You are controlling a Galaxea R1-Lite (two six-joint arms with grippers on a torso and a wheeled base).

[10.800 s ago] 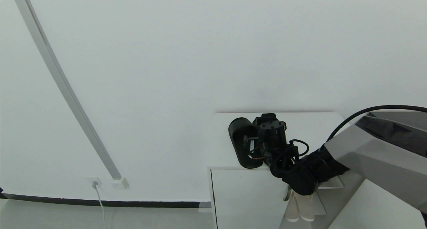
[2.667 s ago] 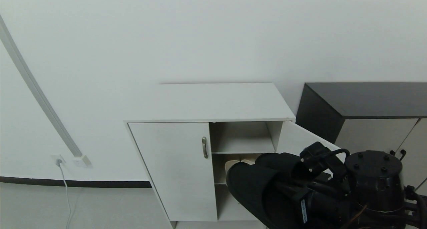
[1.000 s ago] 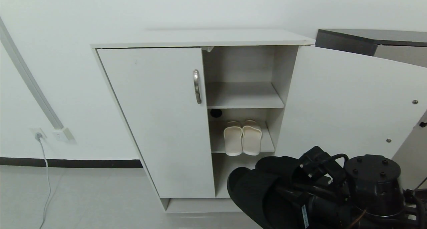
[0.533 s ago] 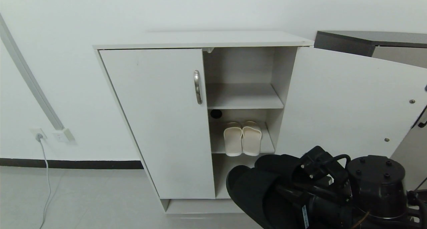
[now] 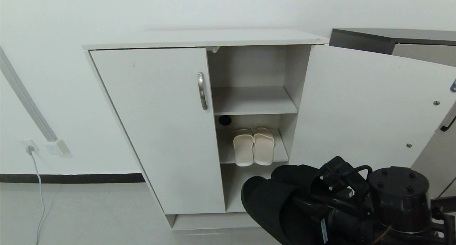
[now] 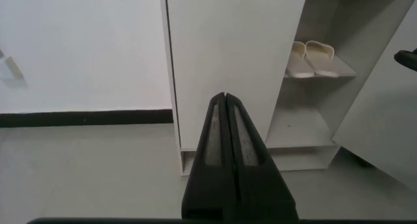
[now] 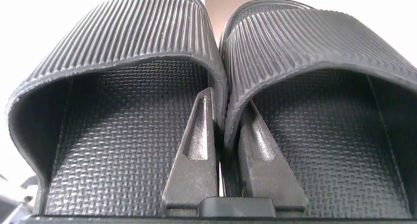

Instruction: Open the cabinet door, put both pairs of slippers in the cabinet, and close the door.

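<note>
The white cabinet (image 5: 199, 36) stands against the wall, its right door (image 5: 367, 106) swung open and its left door (image 5: 156, 127) closed. A white pair of slippers (image 5: 253, 146) lies on the middle shelf, also the white pair (image 6: 314, 57) in the left wrist view. My right gripper (image 7: 225, 165) is shut on the black pair of slippers (image 5: 281, 202), pinching their two inner walls together, low in front of the open compartment. My left gripper (image 6: 225, 129) is shut on nothing, held above the floor facing the closed left door.
A dark cabinet (image 5: 392, 38) stands right of the open door. A wall socket with a cable (image 5: 30, 148) and a slanted grey conduit (image 5: 25, 95) are at the left. The top shelf (image 5: 253, 100) and bottom compartment (image 5: 238, 188) hold nothing.
The camera has shifted, so the cabinet sits slightly more to the left in the picture. The right gripper keeps the black slippers in the same grip.
</note>
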